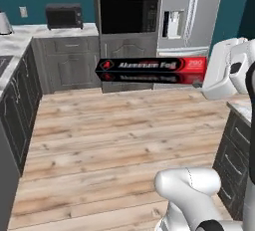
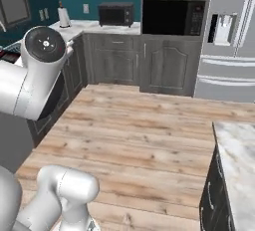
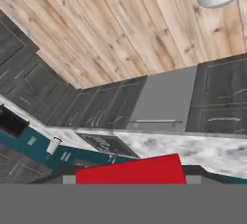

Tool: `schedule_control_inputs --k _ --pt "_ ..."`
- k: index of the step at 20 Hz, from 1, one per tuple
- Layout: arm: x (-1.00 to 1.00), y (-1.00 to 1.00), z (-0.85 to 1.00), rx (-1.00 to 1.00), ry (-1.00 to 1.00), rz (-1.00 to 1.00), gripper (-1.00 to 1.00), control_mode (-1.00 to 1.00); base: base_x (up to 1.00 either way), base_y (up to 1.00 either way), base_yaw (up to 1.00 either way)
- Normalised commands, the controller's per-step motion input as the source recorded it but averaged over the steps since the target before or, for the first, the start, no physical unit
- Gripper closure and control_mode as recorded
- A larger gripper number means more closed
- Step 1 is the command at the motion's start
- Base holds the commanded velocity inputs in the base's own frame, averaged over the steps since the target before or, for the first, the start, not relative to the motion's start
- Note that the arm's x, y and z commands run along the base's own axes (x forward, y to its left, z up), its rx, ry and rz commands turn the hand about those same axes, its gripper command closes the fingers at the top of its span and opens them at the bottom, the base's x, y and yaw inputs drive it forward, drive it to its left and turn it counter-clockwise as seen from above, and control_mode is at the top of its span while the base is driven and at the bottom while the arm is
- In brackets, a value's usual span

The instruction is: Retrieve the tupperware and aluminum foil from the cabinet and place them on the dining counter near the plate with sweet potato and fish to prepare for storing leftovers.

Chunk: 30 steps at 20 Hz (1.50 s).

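Spanning the air level above pale plank flooring (image 1: 114, 140), the slim black aluminum foil (image 1: 152, 69) box, red-ended with glossy lettering, is pinched at its red end by the jaws beside the marble-topped table (image 2: 239, 150).

The white arm (image 1: 229, 70) is raised high at the right of the left base view, hand turned sideways. Its gripper (image 3: 130, 179) is clamped on the foil box (image 1: 152, 69), held level above the floor.
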Motion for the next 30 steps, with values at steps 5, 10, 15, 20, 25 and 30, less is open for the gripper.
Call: schedule_control_inputs --k 5,10,15,20,25,30 --pt "0.00 0.00 0.00 0.00 0.00 0.00 1.00 1.00 0.75 0.33 -0.54" --pt "0.00 0.00 0.00 0.00 0.00 0.00 1.00 1.00 1.00 0.98 -0.30" --pt "0.00 0.00 0.00 0.00 0.00 0.00 1.00 1.00 1.00 0.76 -0.30" --pt "0.00 0.00 0.00 0.00 0.00 0.00 1.00 1.00 0.88 0.25 -0.55" --pt "0.00 0.00 0.00 0.00 0.00 0.00 1.00 1.00 0.65 0.18 -0.64" --pt "0.00 0.00 0.00 0.00 0.00 0.00 1.00 1.00 0.62 0.16 -0.65"
